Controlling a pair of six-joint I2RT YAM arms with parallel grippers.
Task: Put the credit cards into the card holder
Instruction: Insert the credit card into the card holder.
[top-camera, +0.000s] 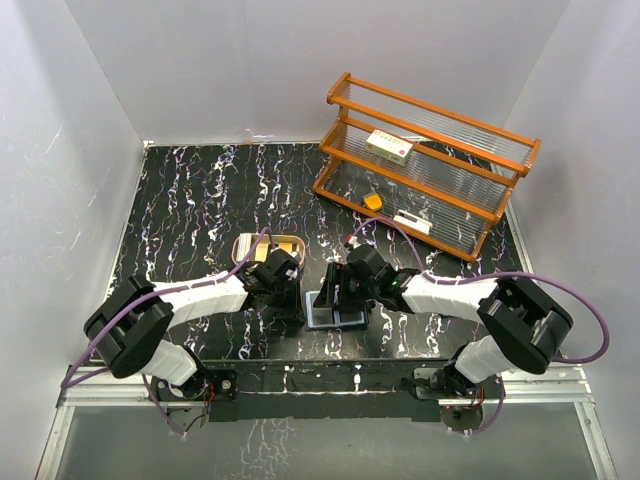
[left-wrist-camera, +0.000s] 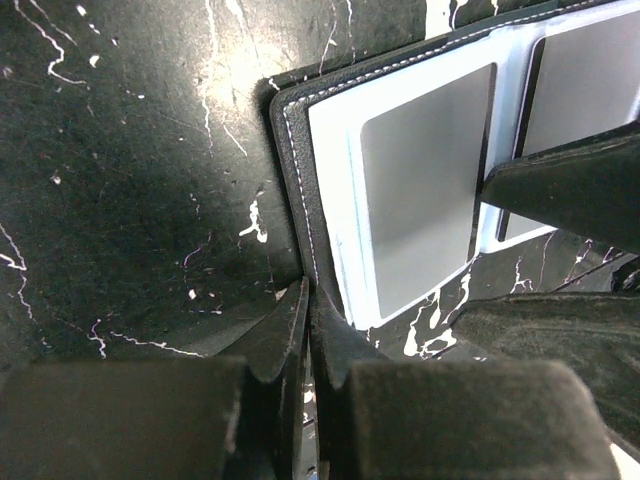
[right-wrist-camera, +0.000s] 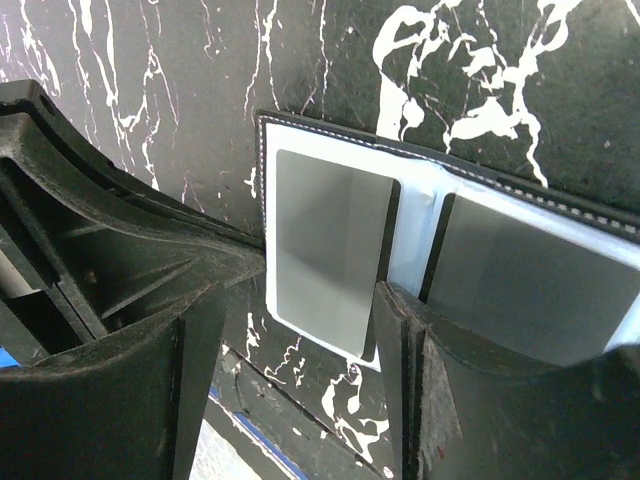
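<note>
**A:** The left gripper (left-wrist-camera: 305, 300): how do its jaws stand?

**B:** Pressed tight together, with nothing showing between them. The tips are down at the table (top-camera: 200, 190), right against the left border of the wallet (right-wrist-camera: 412, 215). Whether they nip its stitched rim, I cannot tell.

**A:** Anything close to that arm?

**B:** A tan oval tray (top-camera: 240, 246) sits just behind the wrist, apart from the wallet.

**A:** And the wallet itself?

**B:** It lies spread flat near the front of the table, between the two grippers, pale inside facing up. A grey pocket window is on its left half and a darker one (right-wrist-camera: 530, 290) on its right half.

**A:** The right gripper (right-wrist-camera: 300, 300)?

**B:** Its jaws stand well apart and hold nothing. They straddle the wallet's left half. One finger is off the wallet, over the table by its left border. The other finger (right-wrist-camera: 400, 340) is down at the fold, touching the grey window's near right corner.

**A:** Farther right?

**B:** A wooden rack (top-camera: 440, 113) stands at the back right of the table, well apart from the grippers. A white-and-red box (top-camera: 389, 146) sits on one shelf and a small orange thing (top-camera: 373, 201) on a lower one.
</note>
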